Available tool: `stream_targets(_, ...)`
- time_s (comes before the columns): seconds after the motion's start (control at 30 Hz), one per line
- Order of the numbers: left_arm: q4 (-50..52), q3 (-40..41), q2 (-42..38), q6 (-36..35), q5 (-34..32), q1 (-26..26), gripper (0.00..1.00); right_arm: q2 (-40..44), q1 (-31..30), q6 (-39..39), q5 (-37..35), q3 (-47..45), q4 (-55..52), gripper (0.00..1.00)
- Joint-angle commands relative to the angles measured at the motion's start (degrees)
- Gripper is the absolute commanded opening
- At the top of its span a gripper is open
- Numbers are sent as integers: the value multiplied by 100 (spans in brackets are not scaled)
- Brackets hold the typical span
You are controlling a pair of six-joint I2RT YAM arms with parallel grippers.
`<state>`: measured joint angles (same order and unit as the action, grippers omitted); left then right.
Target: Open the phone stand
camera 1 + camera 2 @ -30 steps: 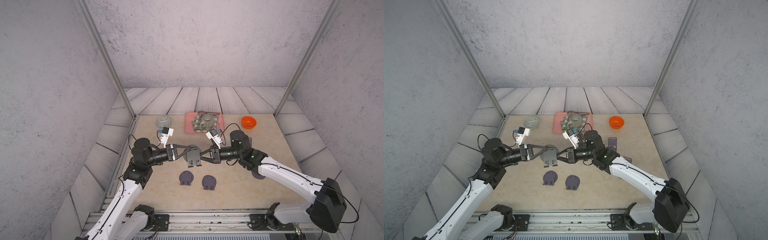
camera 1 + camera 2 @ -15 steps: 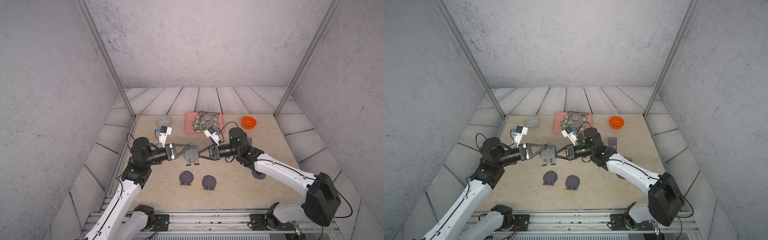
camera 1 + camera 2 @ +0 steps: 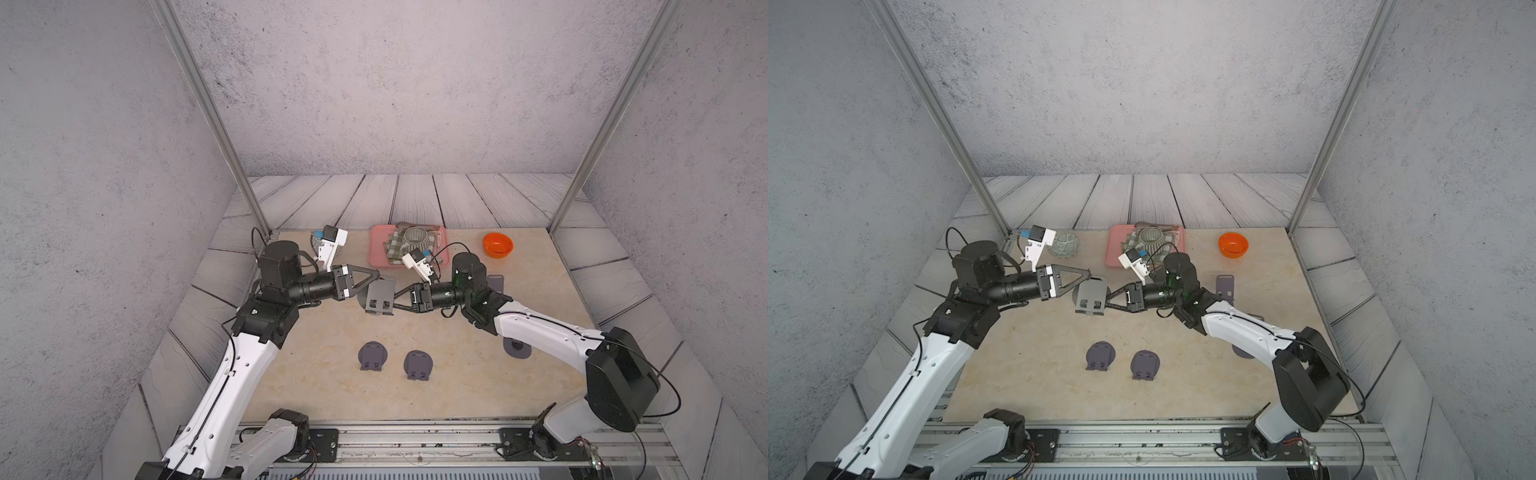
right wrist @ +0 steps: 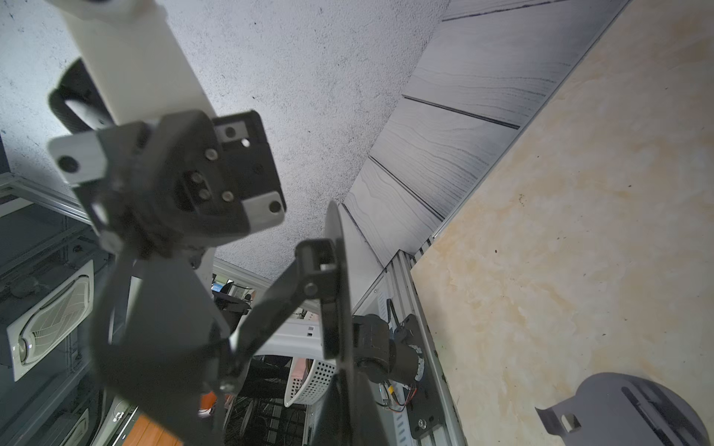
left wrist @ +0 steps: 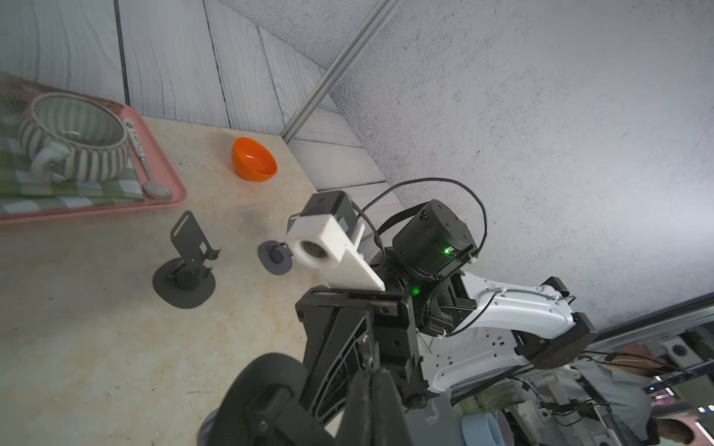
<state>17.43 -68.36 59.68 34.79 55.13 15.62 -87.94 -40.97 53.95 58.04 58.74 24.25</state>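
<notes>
1. The table [image 3: 324, 386] carries everything, and the work is going on in the air over its middle.
2. A pink tray [image 3: 376, 253] sits at the back, clear of the arms, with an orange bowl [image 3: 497, 244] further along to its right.
3. The left gripper [image 3: 376, 275] is clamped on the stand [image 3: 380, 297] at its upper edge. The right gripper [image 3: 394, 302] is pinched on the opposite side, nose to nose with it.
4. The stand hangs between them, off the table. In the right wrist view its plate and arm sit at an angle, so I judge it partly unfolded. Spreading it fully and setting it down remain.
5. Two flat stands [image 3: 372, 356] lie near the front, apparently folded. An open stand [image 3: 494, 284] is upright behind the right arm.
</notes>
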Motion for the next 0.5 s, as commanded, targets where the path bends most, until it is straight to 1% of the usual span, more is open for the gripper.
stream_targets(0.0, -1270, -1206, -83, -1025, -281, -31, 0, -472, -226, -181, 63, -589, -1829, 0)
stream_targets(0.07, -1032, -1522, 6, -1409, -428, -63, 0, -427, -236, -184, 53, -655, -1852, 0)
stream_targets(0.2, -932, -1766, 63, -1962, -780, -68, 0, -356, -236, -159, 14, -729, -1850, 0)
stream_targets(0.27, -952, -1678, -26, -2161, -977, -68, 0, -330, -236, -94, 24, -741, -1779, 0)
stream_targets(0.4, -1002, -1172, -479, -2615, -1692, -59, 0, -341, -229, 174, 56, -792, -1438, 0)
stream_targets(0.47, -857, -1079, -598, -2885, -1732, -59, 0, -409, -232, 275, 91, -777, -1339, 0)
